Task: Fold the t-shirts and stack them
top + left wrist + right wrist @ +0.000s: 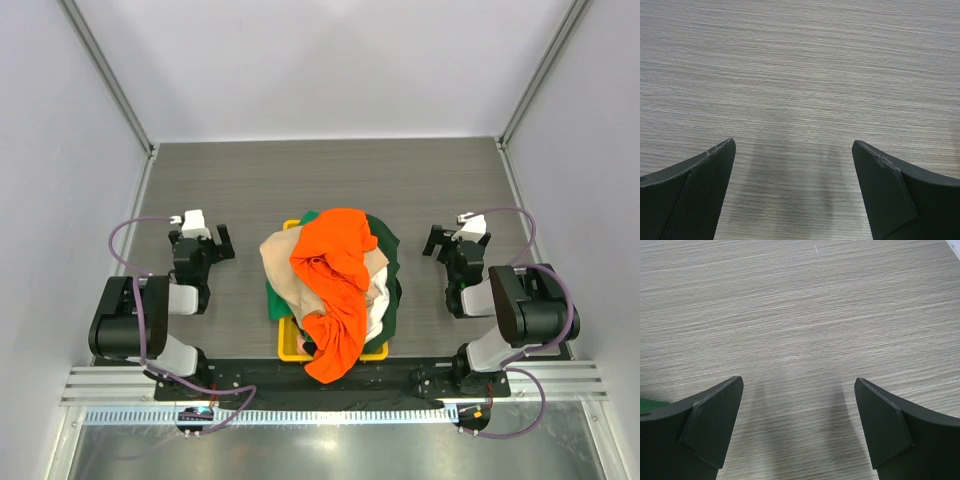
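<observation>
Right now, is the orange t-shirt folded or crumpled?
Crumpled: the orange t-shirt lies bunched on the pile, hanging over the near rim of the yellow bin.

Centre: heap of t-shirts (335, 262) over yellow bin (289, 351) blocks the way across.
Far surface (330, 175): open, free passage.

A yellow plastic bin (288, 348) sits near the front edge of the grey wood-grain table (330, 180).

Lighting was bright, even and diffuse, seemingly from overhead. In both wrist views faint, soft-edged shadows lay on the worktop (800, 75), whose grain showed sharp. The top view was crisp, the orange t-shirt (335, 250) vividly saturated.
</observation>
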